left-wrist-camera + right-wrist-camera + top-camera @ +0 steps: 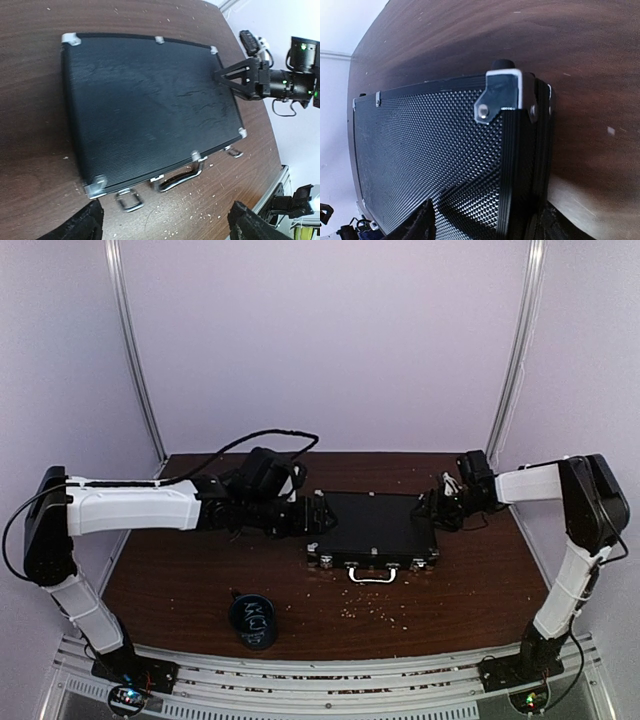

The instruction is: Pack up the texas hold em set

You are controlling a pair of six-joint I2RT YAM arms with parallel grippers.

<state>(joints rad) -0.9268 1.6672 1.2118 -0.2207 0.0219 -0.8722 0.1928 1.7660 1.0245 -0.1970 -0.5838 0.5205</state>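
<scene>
- Dark round cup [253,621] with white scribbles stands on the bench [180,585], near the front edge and well apart from the case.
- Left claw [168,225] is spread wide and empty, just beside the left end of the case.
- Black poker case [372,525] lies flat and closed at mid-bench, silver corners showing, metal handle [371,576] towards the arm bases.
- Pale crumbs [375,612] are scattered in front of the handle.
- Right claw [430,508] straddles the case's right end, one finger over the lid, the other down by the side wall. Cannot tell whether it pinches.
</scene>
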